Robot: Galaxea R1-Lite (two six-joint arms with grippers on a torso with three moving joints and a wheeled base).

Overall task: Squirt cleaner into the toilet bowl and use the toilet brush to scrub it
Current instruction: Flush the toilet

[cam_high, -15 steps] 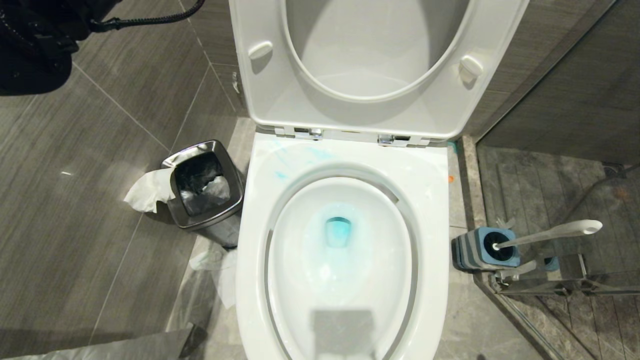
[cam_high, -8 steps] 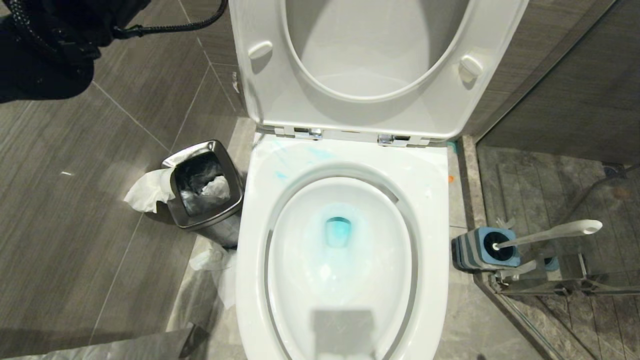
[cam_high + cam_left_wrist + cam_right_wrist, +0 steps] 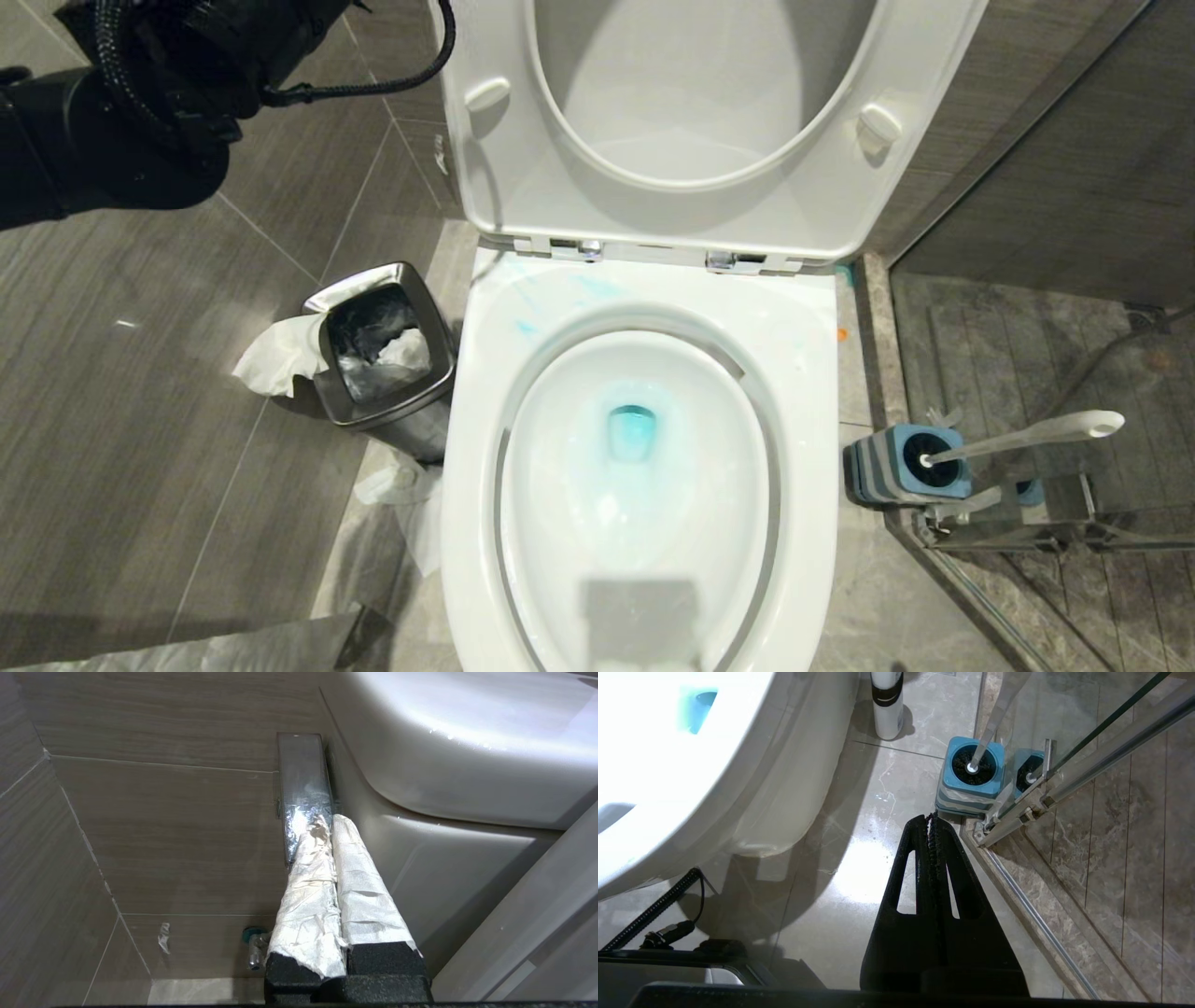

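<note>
Inside toilet bowl (image 3: 803, 373): turquoise cleaner (image 3: 631, 434).

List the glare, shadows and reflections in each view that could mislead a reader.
Head view: a grey rectangular shadow falls across the near part of the toilet bowl; the toilet brush has a fainter double in the glass. Right wrist view: the bowl rim is blown out white, and the floor carries a bright glare patch. Left wrist view: soft highlights streak the white tank.
</note>
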